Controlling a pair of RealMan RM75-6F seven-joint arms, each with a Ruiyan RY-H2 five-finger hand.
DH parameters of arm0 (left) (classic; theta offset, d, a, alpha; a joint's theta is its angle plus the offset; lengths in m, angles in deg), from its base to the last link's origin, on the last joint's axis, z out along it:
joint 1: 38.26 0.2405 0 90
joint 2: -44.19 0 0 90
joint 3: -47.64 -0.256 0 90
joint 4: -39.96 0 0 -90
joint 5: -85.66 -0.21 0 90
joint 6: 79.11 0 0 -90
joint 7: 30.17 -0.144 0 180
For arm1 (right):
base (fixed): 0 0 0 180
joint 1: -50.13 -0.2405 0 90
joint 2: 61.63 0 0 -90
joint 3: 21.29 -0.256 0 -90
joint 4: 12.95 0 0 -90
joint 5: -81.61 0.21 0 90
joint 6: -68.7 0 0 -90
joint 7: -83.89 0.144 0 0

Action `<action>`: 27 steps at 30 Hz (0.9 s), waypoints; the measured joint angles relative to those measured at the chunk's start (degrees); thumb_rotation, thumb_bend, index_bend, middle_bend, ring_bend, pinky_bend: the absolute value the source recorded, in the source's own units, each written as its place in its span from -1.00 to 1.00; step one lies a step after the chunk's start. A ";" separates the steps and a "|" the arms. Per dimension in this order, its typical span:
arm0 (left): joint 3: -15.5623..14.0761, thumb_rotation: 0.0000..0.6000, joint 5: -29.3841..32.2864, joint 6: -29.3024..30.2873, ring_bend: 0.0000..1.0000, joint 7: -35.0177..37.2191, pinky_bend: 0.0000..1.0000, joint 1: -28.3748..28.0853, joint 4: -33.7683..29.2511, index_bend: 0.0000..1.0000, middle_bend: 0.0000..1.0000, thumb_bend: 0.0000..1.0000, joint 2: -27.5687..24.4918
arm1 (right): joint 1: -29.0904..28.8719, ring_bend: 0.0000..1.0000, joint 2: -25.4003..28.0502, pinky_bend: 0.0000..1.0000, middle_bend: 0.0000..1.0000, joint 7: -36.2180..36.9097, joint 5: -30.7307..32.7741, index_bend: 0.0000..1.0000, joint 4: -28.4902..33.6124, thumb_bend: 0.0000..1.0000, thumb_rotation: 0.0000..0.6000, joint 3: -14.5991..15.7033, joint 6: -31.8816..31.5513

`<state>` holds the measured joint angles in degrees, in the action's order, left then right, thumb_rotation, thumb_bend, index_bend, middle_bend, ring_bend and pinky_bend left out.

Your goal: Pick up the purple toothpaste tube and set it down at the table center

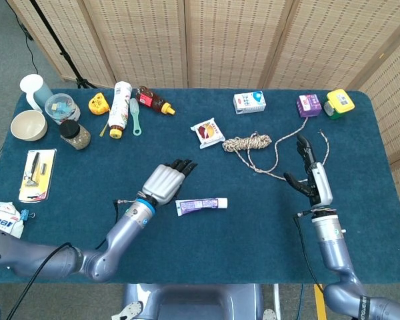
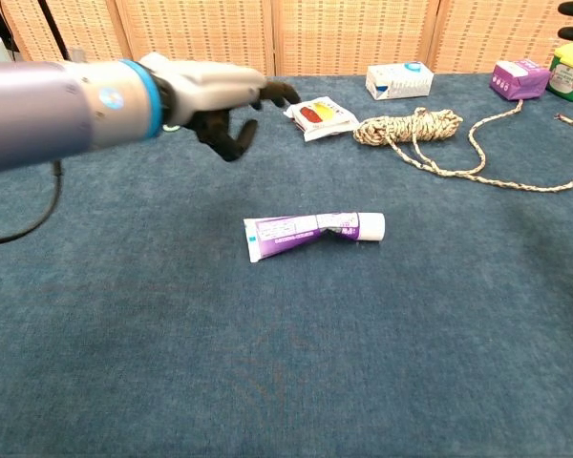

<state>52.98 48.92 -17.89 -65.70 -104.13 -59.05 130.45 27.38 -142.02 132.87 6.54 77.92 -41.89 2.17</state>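
Purple toothpaste tube [image 1: 201,205] lies flat on the blue bench [image 1: 253,227] near its middle, white cap pointing toward the robot's right, crimped end toward the left; in the chest view the tube [image 2: 313,232] rests alone on the cloth with nothing touching it. Left hand [image 1: 165,180] hovers just beside the tube's crimped end, released, its dark fingers [image 1: 183,166] stretched out and apart, holding nothing; the chest view shows the same hand [image 2: 220,95] raised above the cloth and clear of the tube. Right hand [image 1: 313,179] is held level, pointing forward, near the right side of the bench, fingers spread and empty, close to the loose end of a coiled rope [image 1: 248,143]. Behind the tube sit a small snack packet [image 1: 207,133] and, further back, a white and blue carton [image 1: 249,102]. At the far right corner are a purple box [image 1: 309,105] and a yellow and green container [image 1: 339,103], just beside each other. Along the far left edge lie a red sauce bottle [image 1: 153,100], a green comb [image 1: 135,115], a white bottle [image 1: 121,109] with a yellow cap, a small yellow toy [image 1: 98,104], a dark-lidded jar [image 1: 74,135], a clear tub [image 1: 60,107], a white cup [image 1: 33,89] and a cream bowl [image 1: 28,125]. A carded razor pack [image 1: 37,175] lies near the left edge.
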 measured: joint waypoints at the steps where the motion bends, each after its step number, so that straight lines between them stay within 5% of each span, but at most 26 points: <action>1: -0.31 1.00 -0.59 1.11 -0.74 0.09 -0.35 0.83 -1.31 -0.83 -0.83 0.64 -1.12 | 0.00 -1.00 0.29 -1.00 -1.00 -0.68 -0.27 -1.00 -0.23 -1.00 0.81 0.29 0.07; 3: -1.18 1.00 -2.31 3.77 -0.71 0.35 -0.35 3.01 -4.35 -0.81 -0.78 0.64 -3.76 | 0.03 -1.00 0.78 -1.00 -1.00 -2.43 -0.87 -1.00 -0.86 -1.00 1.00 0.96 0.03; 14: -7.53 1.00 -15.63 18.73 -0.51 4.95 -0.35 17.72 -12.92 -0.53 -0.54 0.64 -14.97 | 1.01 -1.00 3.21 -1.00 -1.00 -10.52 -3.30 -0.82 -3.87 -1.00 1.00 4.21 -2.10; 27: -13.65 1.00 -28.01 31.80 -0.43 14.85 -0.33 36.06 -10.42 -0.31 -0.45 0.64 -21.05 | 3.74 -1.00 8.25 -1.00 -1.00 -31.70 -5.98 -0.70 -3.70 -1.00 1.00 9.29 -5.17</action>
<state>39.34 20.91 13.91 -50.85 -68.07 -69.47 109.40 31.12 -133.77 101.17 0.56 74.22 -32.61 -3.00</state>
